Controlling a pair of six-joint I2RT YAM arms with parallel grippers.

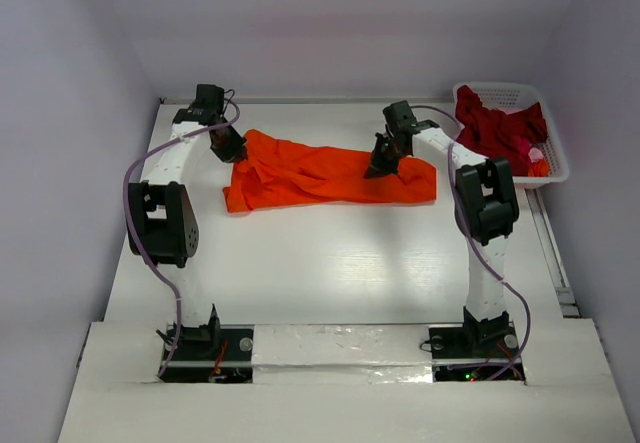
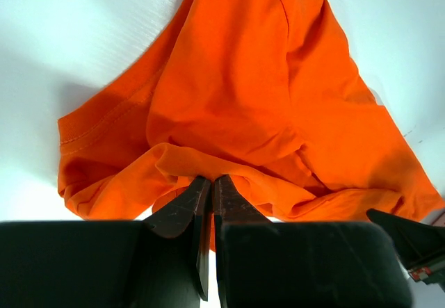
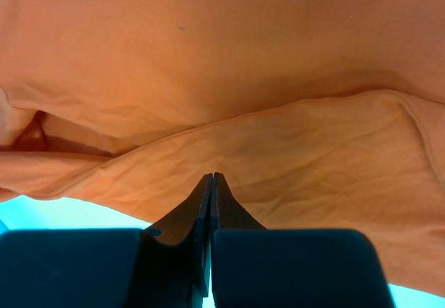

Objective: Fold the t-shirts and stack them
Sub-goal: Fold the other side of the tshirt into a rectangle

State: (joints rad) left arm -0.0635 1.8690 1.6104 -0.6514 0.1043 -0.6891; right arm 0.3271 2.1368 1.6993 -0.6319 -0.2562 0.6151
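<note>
Orange t-shirt point(image 1: 300, 175) was pinched at its left end: L gripper point(image 2: 211, 181) pressed together on a cloth fold, R gripper shut on nothing. Shirt lay betw. them, long axis left-right across far table point(image 1: 330, 263), neither arm nearer. Crimson tee point(image 1: 495, 123) sat in basket point(image 1: 500, 87), far right.

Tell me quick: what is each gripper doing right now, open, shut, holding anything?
Left gripper: shut, pinching a bunched edge of the orange t-shirt.
Right gripper: shut, tips empty, at the same shirt.
</note>
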